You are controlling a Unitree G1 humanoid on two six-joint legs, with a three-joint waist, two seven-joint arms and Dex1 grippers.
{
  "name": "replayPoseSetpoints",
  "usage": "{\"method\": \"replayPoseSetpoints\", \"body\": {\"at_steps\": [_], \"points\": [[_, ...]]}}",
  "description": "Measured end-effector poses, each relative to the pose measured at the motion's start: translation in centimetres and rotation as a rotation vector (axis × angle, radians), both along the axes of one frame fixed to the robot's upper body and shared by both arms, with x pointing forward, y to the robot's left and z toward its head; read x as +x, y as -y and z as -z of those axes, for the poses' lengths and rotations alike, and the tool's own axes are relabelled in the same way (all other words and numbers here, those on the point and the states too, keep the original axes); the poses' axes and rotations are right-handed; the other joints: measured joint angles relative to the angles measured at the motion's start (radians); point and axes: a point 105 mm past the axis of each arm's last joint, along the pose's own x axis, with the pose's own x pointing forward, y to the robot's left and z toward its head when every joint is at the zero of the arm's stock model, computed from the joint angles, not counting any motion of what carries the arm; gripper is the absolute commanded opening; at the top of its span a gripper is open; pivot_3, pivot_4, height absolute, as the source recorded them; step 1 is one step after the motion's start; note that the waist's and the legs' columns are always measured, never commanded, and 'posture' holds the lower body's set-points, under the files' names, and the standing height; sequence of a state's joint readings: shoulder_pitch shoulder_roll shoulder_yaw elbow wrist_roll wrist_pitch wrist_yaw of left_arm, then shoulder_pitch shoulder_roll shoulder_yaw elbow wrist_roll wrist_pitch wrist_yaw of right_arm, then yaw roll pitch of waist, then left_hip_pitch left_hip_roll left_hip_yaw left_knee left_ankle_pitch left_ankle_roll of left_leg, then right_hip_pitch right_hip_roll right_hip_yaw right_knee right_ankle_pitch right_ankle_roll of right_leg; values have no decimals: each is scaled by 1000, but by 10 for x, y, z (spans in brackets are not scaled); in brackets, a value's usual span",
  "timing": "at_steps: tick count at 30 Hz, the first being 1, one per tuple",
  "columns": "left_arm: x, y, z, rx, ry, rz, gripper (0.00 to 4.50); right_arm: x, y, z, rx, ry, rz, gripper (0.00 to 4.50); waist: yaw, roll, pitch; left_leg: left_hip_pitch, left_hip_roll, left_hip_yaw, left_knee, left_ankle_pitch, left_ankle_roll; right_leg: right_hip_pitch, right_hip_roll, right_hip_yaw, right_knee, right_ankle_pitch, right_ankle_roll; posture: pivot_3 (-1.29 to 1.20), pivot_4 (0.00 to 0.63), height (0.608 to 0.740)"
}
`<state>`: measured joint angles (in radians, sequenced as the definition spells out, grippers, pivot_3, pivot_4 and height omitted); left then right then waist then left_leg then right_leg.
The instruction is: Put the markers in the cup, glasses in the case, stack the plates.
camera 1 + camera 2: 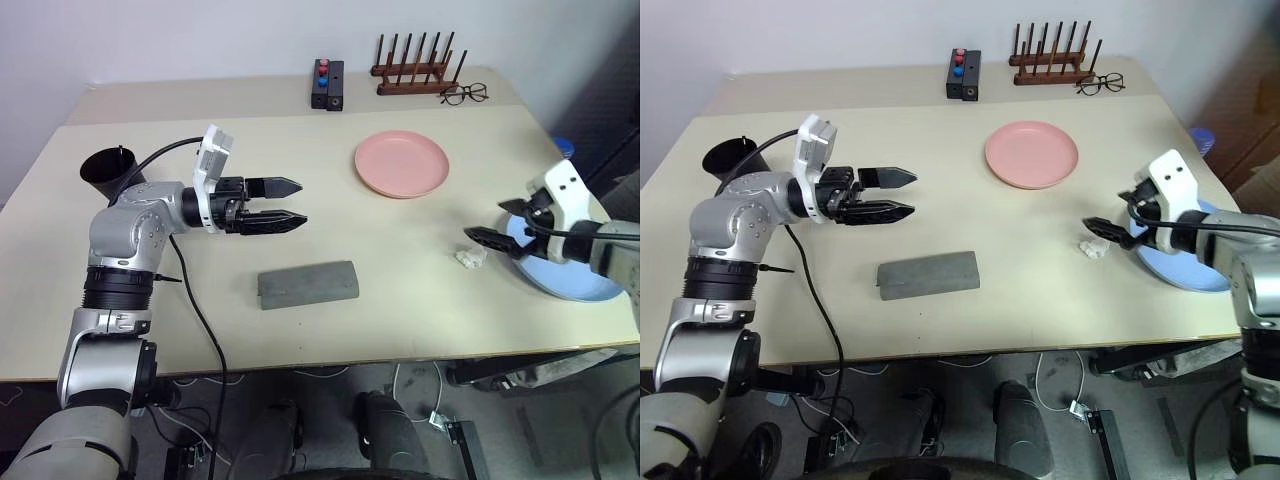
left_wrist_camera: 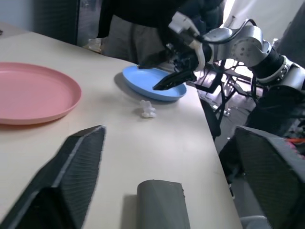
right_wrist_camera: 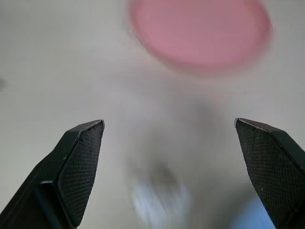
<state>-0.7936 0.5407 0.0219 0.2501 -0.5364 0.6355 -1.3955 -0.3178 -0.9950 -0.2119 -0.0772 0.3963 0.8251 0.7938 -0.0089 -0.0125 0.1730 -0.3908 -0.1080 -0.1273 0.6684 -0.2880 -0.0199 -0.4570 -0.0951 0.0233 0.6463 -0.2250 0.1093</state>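
The left gripper (image 1: pixel 290 204) hangs above the table (image 1: pixel 400 300) with jaws spread and empty, pointing toward the pink plate (image 1: pixel 401 164); the closed grey case (image 1: pixel 307 284) lies just below it and the black cup (image 1: pixel 108 171) stands behind its arm. The right gripper (image 1: pixel 492 224) is released and empty over the left rim of the blue plate (image 1: pixel 570 285), beside a small white scrap (image 1: pixel 468 258).

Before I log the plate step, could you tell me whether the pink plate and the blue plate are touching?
Apart. The left eye view shows bare table between the pink plate and the blue plate; the left wrist view shows the same gap.
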Motion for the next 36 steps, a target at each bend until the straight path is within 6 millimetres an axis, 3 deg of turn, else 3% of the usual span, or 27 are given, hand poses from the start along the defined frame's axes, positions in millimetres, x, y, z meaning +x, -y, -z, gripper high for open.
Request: {"method": "replayPoseSetpoints", "body": {"at_steps": [4, 8, 10, 13, 18, 23, 27, 33, 36], "points": [[-6, 4, -2, 9, 48, 42, 4459, -26, 29, 26, -128, -145, 74, 4500, -1, 0, 0, 0, 0, 1, 0, 0, 0, 0, 0, 0, 0, 0, 0, 0, 150, 740], [-8, 10, -2, 7, 99, 68, 4459, -34, 38, 46, -175, -212, 99, 4500, -5, 0, 0, 2, 1, 3, 0, 0, 0, 1, 0, 2, 1, 0, 0, 0, 150, 740], [-9, 13, -1, 9, 117, 79, 4500, -35, 44, 51, -214, -225, 117, 3945, -4, 0, 0, 2, 1, 3, 0, 0, 0, 1, 1, 2, 1, 0, 0, 0, 150, 740], [-8, 13, -1, 14, 135, 70, 4500, -31, 46, 51, -206, -220, 135, 2688, -3, 0, 0, 2, 1, 4, 0, 0, 0, 1, 1, 2, 0, 0, 0, 0, 150, 740], [-6, 8, 1, 26, 144, 42, 4500, -26, 49, 52, -257, -198, 125, 44, -2, 0, 0, 2, 1, 4, 0, 0, 0, 2, 1, 2, 0, 0, 0, 0, 150, 740], [-6, 6, 4, 33, 157, 12, 4500, -10, 45, 40, -280, -127, 107, 12, -4, -1, -1, 3, 1, 3, 0, 0, 0, 3, 1, 2, 0, 0, 0, 0, 150, 740], [-2, 5, 2, 36, 199, -31, 4500, 11, 28, 21, -253, -20, 68, 12, -5, -1, -1, 4, 1, 3, 0, 0, 0, 3, 1, 2, -1, 0, 0, 0, 150, 740], [6, 3, -1, 20, 263, -106, 4500, 53, -37, -29, -216, 213, -116, 12, -3, -1, -1, 3, 1, 3, -1, 0, 0, 1, 1, 2, -1, 0, 0, 0, 150, 740], [13, -6, -4, -1, 278, -169, 4500, 71, -64, -38, -192, 269, -174, 12, -3, -1, -1, 1, 0, 3, 0, 0, 0, 0, 0, 2, -1, 0, 0, 0, 150, 740]]}}
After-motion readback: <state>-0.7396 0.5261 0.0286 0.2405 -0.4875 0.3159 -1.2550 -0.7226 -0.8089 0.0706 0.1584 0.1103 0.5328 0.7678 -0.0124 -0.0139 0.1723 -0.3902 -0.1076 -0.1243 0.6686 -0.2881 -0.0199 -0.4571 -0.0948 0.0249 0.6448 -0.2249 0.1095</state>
